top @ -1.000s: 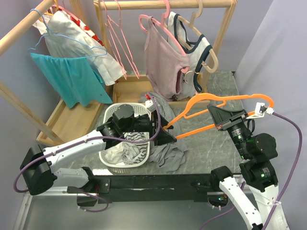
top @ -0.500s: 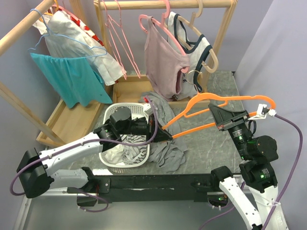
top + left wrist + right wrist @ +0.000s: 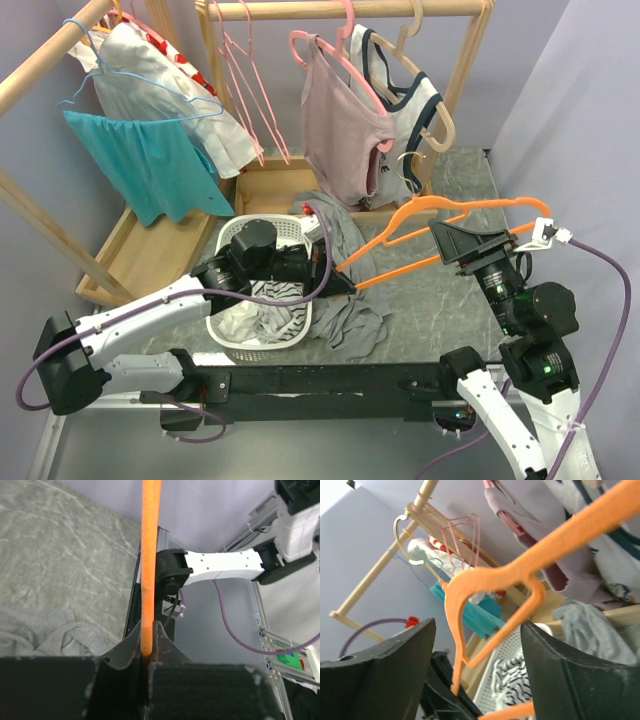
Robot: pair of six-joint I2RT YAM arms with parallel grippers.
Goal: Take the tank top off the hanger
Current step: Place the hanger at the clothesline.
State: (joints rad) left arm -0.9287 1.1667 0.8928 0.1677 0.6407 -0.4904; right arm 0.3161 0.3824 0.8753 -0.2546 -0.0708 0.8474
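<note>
Tank top (image 3: 347, 325), a grey one, is lying in a soft heap on the table (image 3: 440, 310). It is not hanging on anything. One end of it is touching the side of the white basket (image 3: 232, 335), and the rest is spreading out over the table next to the basket. The left wrist view is showing a bit of the grey cloth (image 3: 45, 630) down on the table too.

An orange hanger (image 3: 400, 272) is sitting up in the air above the tank top, with no clothes on it. It is stretching across from one arm to the other.

The left tool (image 3: 345, 285) is pinching one end of the hanger. Its two fingers are pressing tight on the thin orange bar (image 3: 150, 555), with no gap showing (image 3: 147, 635).

The right tool (image 3: 438, 243) is standing wide open. In its own view, the other end of the hanger (image 3: 520, 570) is passing between the two black fingers (image 3: 476, 625), with space on both sides, so the tool is not squeezing anything.

Other clothes are hanging on the wooden rack (image 3: 340, 10) at the back, like a pink top (image 3: 340, 130). Striped cloth is lying inside the basket.
</note>
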